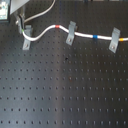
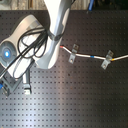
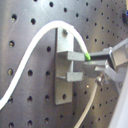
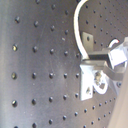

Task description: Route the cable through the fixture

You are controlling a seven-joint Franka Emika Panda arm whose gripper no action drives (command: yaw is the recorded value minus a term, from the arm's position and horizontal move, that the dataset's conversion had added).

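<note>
Cable (image 1: 85,35) runs across the black perforated bench (image 1: 65,90) in the first exterior view: it passes over the middle bracket (image 1: 71,32) and the bracket (image 1: 115,39) toward the first exterior view's right, with a red-orange band (image 1: 58,25) just before the middle bracket and a blue band (image 1: 95,36) between the two. Toward the first exterior view's left it curves down to the third fixture (image 1: 27,38), where the gripper (image 1: 20,22) sits at the edge of the frame.

In the second exterior view the white arm (image 2: 52,35) reaches from the top of the frame, bends, and carries its wrist down to the lower part of the second exterior view's left, with the gripper (image 2: 11,84) low over the bench near that fixture (image 2: 25,88).

In the first wrist view the cable (image 3: 30,50) arches over the top of the fixture (image 3: 65,70), and the jaws are clamped on it at a green mark (image 3: 88,56) just beside the bracket's prongs.
</note>
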